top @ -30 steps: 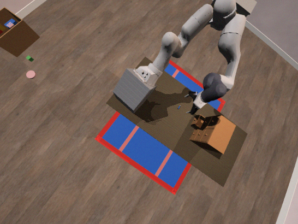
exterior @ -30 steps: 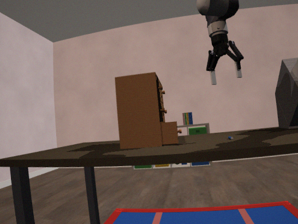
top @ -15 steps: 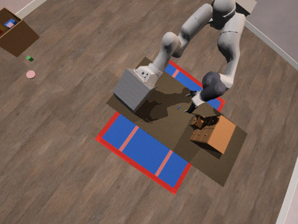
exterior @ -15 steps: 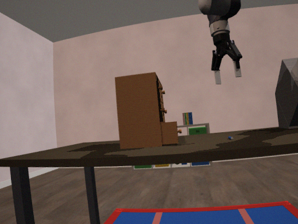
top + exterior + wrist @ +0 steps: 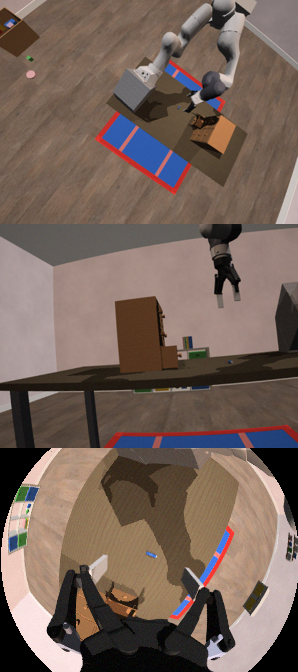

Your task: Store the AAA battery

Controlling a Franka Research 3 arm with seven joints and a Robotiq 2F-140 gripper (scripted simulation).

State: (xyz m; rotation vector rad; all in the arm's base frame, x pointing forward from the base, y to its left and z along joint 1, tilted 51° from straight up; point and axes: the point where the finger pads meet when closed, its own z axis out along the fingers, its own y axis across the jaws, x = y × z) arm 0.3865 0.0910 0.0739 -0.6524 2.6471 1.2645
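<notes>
The small brown chest (image 5: 140, 334) stands on the dark table, also in the top view (image 5: 214, 133). Its bottom drawer (image 5: 170, 357) is pulled out; the drawers above it look pushed in. It shows in the wrist view (image 5: 120, 599) too. The blue AAA battery (image 5: 179, 107) lies on the table apart from the chest, and shows small in the exterior view (image 5: 230, 361) and the wrist view (image 5: 150, 555). My gripper (image 5: 227, 297) is open and empty, high above the table, roughly over the stretch between battery and chest. Its fingers frame the wrist view (image 5: 143, 573).
A big grey block (image 5: 133, 90) (image 5: 287, 318) at the arm's base takes up the table's far end from the chest. A blue and red mat (image 5: 147, 153) lies on the floor under the table. A brown box (image 5: 15, 31) stands far off on the floor.
</notes>
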